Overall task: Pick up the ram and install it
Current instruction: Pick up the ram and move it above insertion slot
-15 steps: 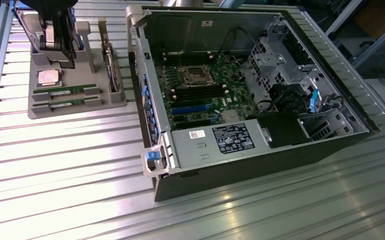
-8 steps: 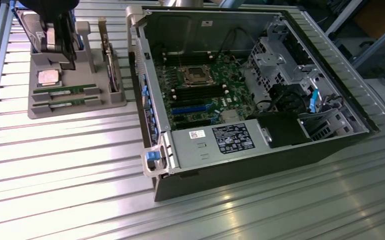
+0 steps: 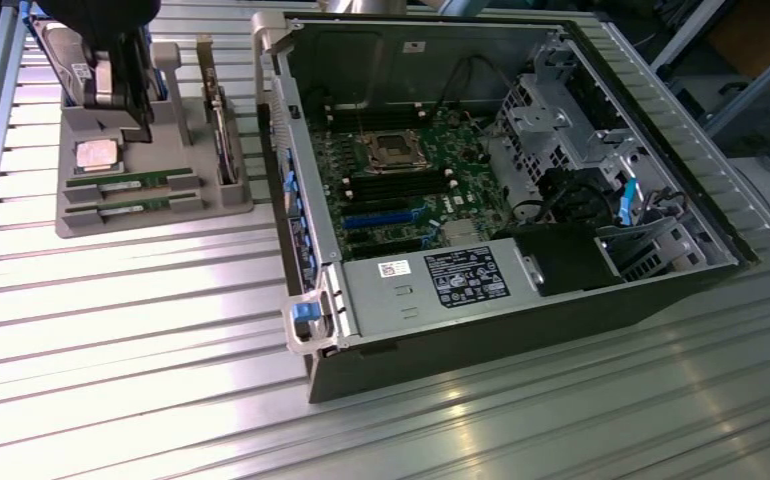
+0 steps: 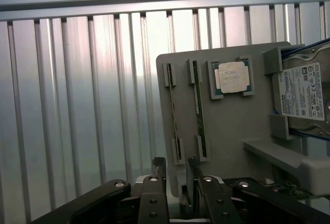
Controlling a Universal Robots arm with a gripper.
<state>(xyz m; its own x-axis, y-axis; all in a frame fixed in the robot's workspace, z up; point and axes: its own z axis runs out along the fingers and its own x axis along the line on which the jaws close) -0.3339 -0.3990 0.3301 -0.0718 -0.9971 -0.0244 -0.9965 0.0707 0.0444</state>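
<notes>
In the exterior view's upper left, the gray holder [image 3: 232, 200] carries the ram [image 3: 132, 184] and a second stick [image 3: 132, 206] in neighbouring slots, beside the processor [image 3: 97, 155]. The gripper [image 4: 176, 164] hangs over the holder, jaws apart and empty.

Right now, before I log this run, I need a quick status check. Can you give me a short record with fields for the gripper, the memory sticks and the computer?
gripper: open, holding nothing, over the gray holder
memory sticks: two, side by side, both seated in the holder's slots
processor chip: lying flat in the holder, beside the sticks
computer case: open, on the exterior view's right
memory slots: on the board inside the case, appear empty
progress: no stick picked up yet
</notes>
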